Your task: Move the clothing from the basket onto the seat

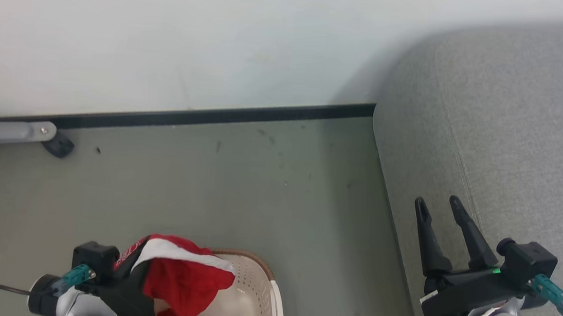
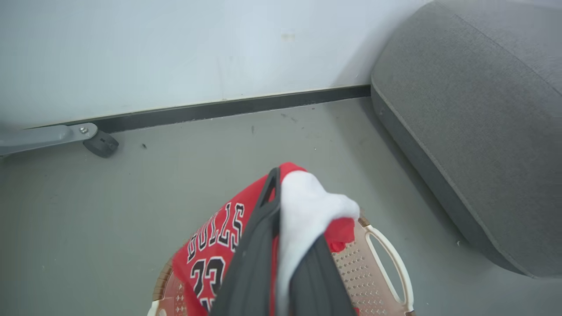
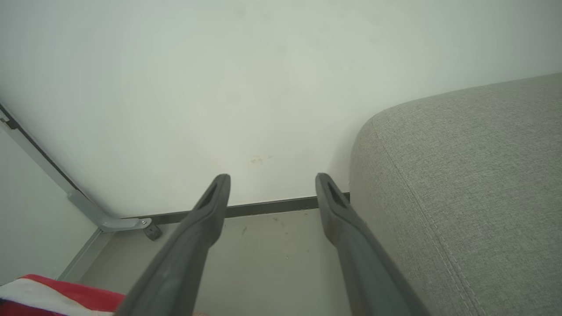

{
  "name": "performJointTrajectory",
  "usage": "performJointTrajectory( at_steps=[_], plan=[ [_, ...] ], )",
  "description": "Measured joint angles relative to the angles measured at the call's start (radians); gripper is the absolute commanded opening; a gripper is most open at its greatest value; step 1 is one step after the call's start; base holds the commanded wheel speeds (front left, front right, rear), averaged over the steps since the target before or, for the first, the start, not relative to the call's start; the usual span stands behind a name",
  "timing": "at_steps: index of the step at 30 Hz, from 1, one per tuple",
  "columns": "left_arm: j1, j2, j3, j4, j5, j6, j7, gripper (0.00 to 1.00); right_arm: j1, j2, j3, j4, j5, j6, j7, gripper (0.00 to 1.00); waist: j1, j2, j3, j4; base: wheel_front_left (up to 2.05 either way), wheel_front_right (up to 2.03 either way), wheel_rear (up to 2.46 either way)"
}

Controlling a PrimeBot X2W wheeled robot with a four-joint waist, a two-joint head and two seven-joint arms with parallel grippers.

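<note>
Lower left in the head view, the clothing [image 1: 187, 278] is being pinched by the left gripper [image 2: 277, 210], whose jaws are pressed together on red and white fabric. The lettered jersey is being held draped over the basket [image 1: 260, 300] on the grey floor [image 1: 258, 186]. Lower right, the right gripper [image 1: 437, 201] is being held with its jaws spread wide over the edge of the seat [image 1: 521, 140], which is filling the right side, well apart from the clothing.

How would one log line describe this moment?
left end effector: shut on clothing over basket | right end effector: open | seat: right of basket
</note>
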State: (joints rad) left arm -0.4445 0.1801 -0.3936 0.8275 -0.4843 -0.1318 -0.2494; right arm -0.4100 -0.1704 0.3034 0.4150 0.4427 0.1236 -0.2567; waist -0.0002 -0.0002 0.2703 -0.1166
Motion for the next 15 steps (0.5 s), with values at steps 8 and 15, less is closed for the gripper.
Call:
performJointTrajectory(
  at_steps=[8, 15],
  plan=[
    [0.026, 0.008, 0.038, -0.167, -0.025, 0.0, 0.0, 0.0, 0.038, -0.025, 0.051, -0.012, 0.036, 0.0, 0.0, 1.0, 0.0001, 0.0, -0.087, 0.021, 0.0, 0.0, 0.0],
    [0.044, 0.008, 0.057, -0.313, -0.065, 0.0, 0.0, 0.0, 0.06, -0.032, 0.06, -0.013, 0.061, 0.0, 0.0, 1.0, 0.0001, 0.0001, -0.134, 0.034, 0.0, 0.0, 0.0]
  ],
)
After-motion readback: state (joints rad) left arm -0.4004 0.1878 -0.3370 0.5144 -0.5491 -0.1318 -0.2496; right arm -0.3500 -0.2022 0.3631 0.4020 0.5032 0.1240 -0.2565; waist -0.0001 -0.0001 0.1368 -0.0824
